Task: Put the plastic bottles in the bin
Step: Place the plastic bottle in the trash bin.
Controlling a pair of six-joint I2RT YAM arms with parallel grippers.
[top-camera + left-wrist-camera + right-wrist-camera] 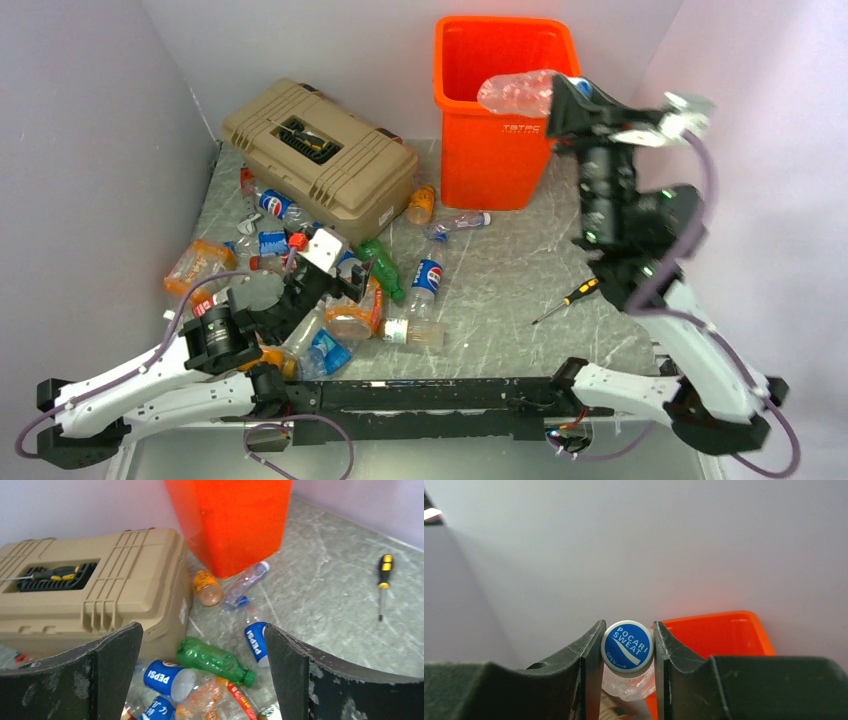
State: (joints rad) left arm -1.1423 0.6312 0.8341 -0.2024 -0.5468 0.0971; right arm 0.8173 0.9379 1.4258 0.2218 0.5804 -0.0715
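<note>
- Releasing cleanly is the point here: the right gripper (562, 100) has its jaws closed narrowly on the blue cap of a clear Pocari Sweat bottle (515, 92), which hangs sideways at the front rim of the orange bin (490, 165).
- From above, the bottle's body seems to lie across that rim rather than fully over the mouth. I would carry it further in and tip the base down before opening, or it may roll off the front.
- The left gripper (202, 630) is spread wide and holds nothing. It hovers over the loose bottles beside the tan toolbox (320, 150), with a green bottle (212, 660) and a Pepsi bottle (165, 677) below it.
- The grey marbled table top (500, 290) looks hard and smooth, so round bottles may skid when pinched.
- A screwdriver (570, 298) lies apart from the pile.
- Pale lilac walls (90, 150) enclose the table closely, and the bin stands against the back one.
</note>
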